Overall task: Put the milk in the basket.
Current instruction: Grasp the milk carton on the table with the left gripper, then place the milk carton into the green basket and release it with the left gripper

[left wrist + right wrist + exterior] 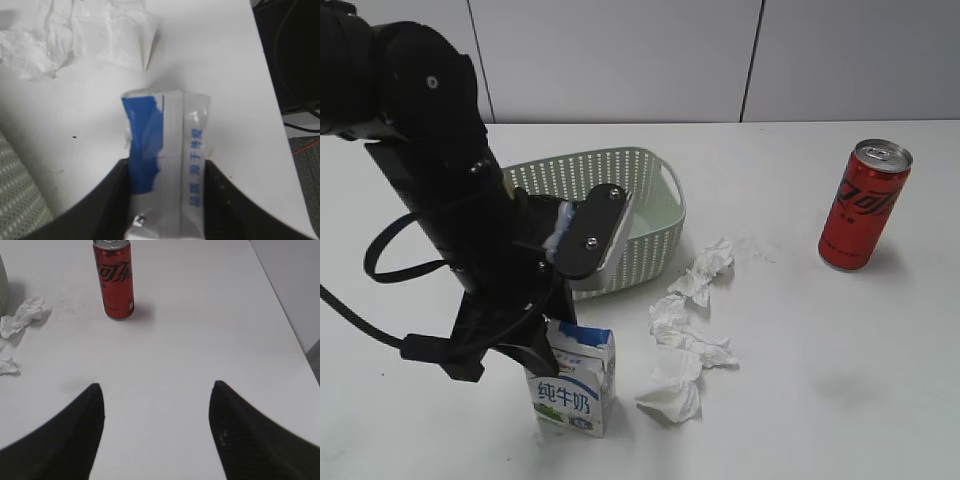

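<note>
The milk, a small white carton with a blue top corner and blue characters, stands upright on the white table near the front edge. My left gripper has come down on its top. In the left wrist view its two black jaws press against both sides of the milk. The pale green perforated basket stands just behind the carton, partly hidden by my left arm; its side shows in the left wrist view. My right gripper is open and empty above bare table.
Several crumpled white tissues lie to the right of the milk, in front of the basket; they also show in the left wrist view. A red can stands at the right and shows in the right wrist view.
</note>
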{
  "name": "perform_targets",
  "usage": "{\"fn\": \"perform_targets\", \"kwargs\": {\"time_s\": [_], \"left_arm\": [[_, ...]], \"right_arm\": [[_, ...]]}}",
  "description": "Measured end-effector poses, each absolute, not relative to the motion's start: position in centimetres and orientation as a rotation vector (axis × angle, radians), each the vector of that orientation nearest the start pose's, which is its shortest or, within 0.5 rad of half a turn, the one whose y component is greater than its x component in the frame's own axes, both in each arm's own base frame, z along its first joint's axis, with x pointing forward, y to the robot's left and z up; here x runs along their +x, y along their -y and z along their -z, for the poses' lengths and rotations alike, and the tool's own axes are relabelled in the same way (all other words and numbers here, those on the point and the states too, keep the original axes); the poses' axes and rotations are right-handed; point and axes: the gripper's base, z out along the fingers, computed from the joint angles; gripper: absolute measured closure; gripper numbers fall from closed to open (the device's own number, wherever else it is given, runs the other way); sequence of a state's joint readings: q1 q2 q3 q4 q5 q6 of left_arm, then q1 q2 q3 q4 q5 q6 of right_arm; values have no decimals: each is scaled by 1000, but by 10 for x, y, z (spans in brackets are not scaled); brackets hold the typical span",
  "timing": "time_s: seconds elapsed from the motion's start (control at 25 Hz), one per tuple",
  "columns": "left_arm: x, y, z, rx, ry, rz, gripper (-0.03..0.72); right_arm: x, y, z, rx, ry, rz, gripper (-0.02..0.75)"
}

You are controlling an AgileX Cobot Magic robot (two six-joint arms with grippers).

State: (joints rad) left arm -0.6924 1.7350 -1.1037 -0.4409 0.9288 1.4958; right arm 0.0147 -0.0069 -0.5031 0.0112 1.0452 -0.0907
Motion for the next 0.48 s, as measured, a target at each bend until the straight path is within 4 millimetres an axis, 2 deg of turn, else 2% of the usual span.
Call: {"fn": "perform_targets", "kwargs": {"time_s": [0.12,0.2,0.36,0.48], "left_arm": [[228,229,-202,-2755,1887,-503,385],[225,227,-212,-2781,1889,-498,385],[215,218,-255,-2922,1949,-446,385],[213,213,-285,-2981,2170,-376,385]], "right_arm": [[-6,-1,-279,-107,-2016,35,225],[-6,-1,-279,-107,-2016,35,225],[-6,-1,-279,-107,-2016,35,225],[-6,-1,-279,-107,-2016,35,225]]}}
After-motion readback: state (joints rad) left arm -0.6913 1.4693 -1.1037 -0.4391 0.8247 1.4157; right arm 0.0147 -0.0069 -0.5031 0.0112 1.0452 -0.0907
